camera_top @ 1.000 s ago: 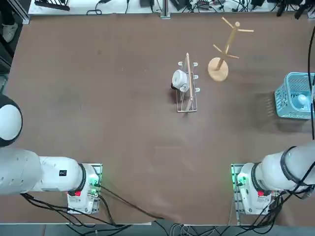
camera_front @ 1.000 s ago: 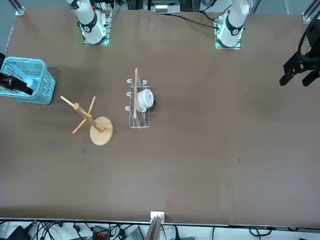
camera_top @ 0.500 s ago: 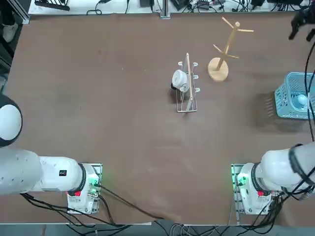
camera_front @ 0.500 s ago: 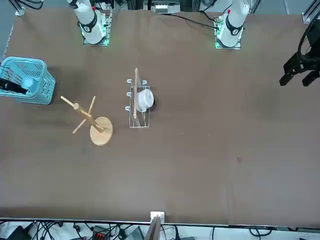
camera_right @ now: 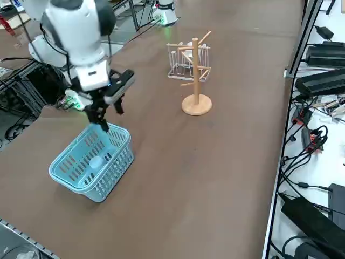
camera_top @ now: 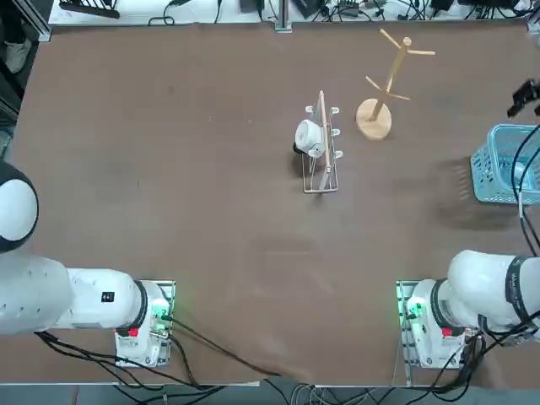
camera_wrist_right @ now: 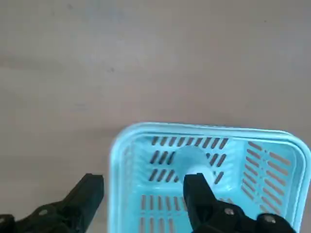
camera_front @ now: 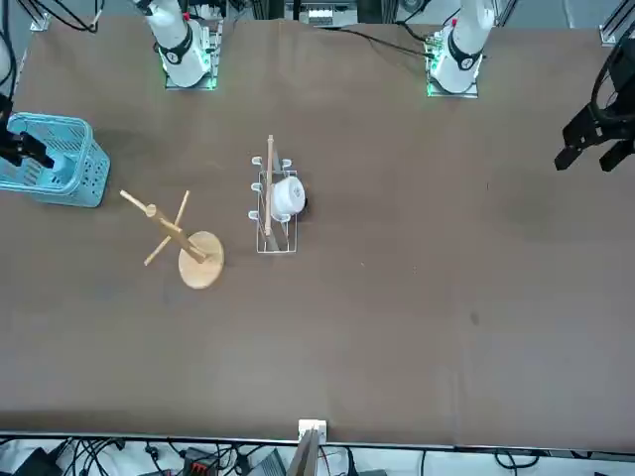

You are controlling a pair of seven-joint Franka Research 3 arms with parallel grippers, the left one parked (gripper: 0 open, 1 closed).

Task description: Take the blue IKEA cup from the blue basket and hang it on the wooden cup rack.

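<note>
Approach step: right gripper [camera_right: 108, 110], fingers spread and empty, hangs above the basket [camera_right: 116, 162] rim. Cup [camera_right: 97, 162] lies inside. Next: centre over cup, descend.

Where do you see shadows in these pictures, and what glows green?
Top view: the blue basket casts a striped dark shadow on the table toward its middle; green lights glow at the arm bases. Right wrist view: the right gripper hangs open over the basket's rim, the blue IKEA cup below.
</note>
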